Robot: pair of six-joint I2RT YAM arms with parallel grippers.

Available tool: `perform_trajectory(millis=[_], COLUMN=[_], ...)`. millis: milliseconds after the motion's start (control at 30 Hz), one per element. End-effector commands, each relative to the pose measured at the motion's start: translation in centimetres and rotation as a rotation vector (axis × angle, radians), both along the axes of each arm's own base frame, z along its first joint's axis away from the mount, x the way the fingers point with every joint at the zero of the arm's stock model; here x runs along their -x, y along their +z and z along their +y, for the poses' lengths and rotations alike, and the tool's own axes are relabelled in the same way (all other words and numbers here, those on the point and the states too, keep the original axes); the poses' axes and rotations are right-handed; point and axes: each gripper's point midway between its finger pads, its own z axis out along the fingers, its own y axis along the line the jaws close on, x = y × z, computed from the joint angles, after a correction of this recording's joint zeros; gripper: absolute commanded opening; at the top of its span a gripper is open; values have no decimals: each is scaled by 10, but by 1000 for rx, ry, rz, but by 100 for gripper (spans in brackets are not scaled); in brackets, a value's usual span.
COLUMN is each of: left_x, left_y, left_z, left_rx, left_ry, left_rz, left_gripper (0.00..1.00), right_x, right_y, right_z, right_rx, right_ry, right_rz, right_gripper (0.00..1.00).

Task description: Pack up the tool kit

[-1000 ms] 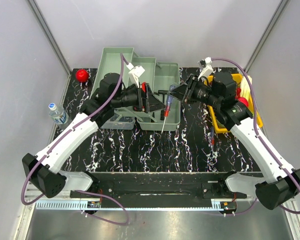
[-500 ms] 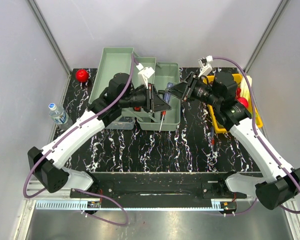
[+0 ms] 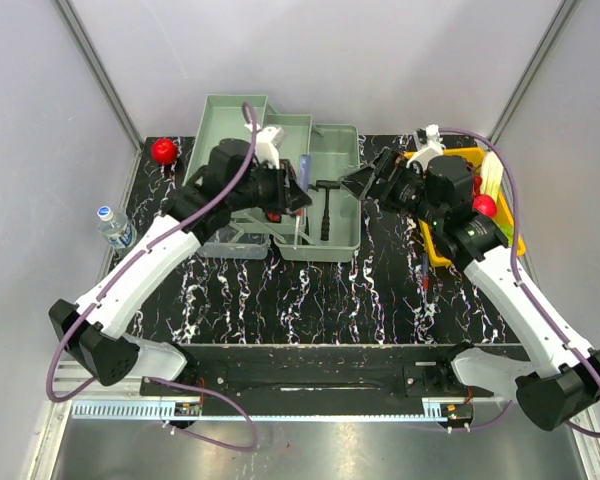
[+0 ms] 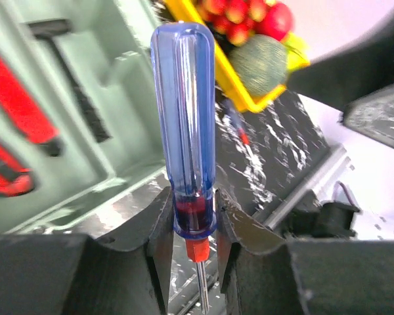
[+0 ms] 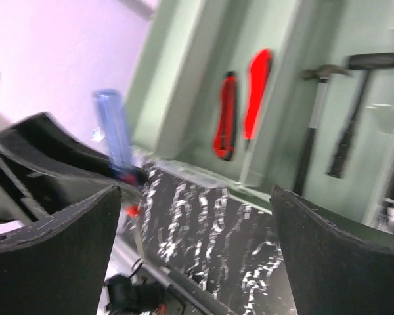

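Note:
The pale green toolbox (image 3: 340, 150) stands open at the back centre with its trays folded out. Over its front part my left gripper (image 3: 298, 203) is shut on a blue-handled screwdriver (image 3: 301, 170). In the left wrist view the fingers clamp the base of the clear blue handle (image 4: 184, 118), with the shaft pointing down between them (image 4: 190, 226). My right gripper (image 3: 357, 184) hangs just right of the box, jaws wide open and empty (image 5: 194, 243). Inside the box lie red-handled tools (image 5: 226, 125) and two hammers (image 5: 315, 125).
A yellow tray of fruit (image 3: 435, 250) sits at the right under the right arm. Another small screwdriver (image 3: 424, 270) lies on the table beside it. At the back left corner sits a red ball (image 3: 163, 150), with a water bottle (image 3: 112, 225) by the left edge.
My right gripper has opened, let go of the screwdriver and drawn back to the right. The left gripper has shut on the screwdriver and carried it left over the box.

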Motion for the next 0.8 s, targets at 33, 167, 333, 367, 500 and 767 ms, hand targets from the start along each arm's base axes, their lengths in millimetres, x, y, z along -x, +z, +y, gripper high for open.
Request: perform_trajectory(millis=[33, 167, 333, 367, 500, 767], left_x=[-50, -82, -129, -137, -161, -177], left_y=[16, 10, -3, -6, -23, -55], left_z=[80, 129, 166, 168, 180, 216], left_rx=[-122, -174, -299, -320, -411, -570], left_ry=[222, 321, 378, 373, 410, 528], left_rz=[-65, -24, 1, 12, 38, 69], left_gripper=[0, 0, 0, 0, 0, 0], right_x=[-15, -10, 6, 10, 27, 48], right_y=[-48, -97, -138, -144, -168, -205], right_z=[-70, -103, -123, -125, -138, -170], right_rx=[225, 362, 434, 442, 485, 614], right_ry=[-381, -517, -585, -585, -629, -753], right_rz=[119, 223, 326, 343, 415, 531], right_gripper=[100, 96, 93, 92, 91, 90])
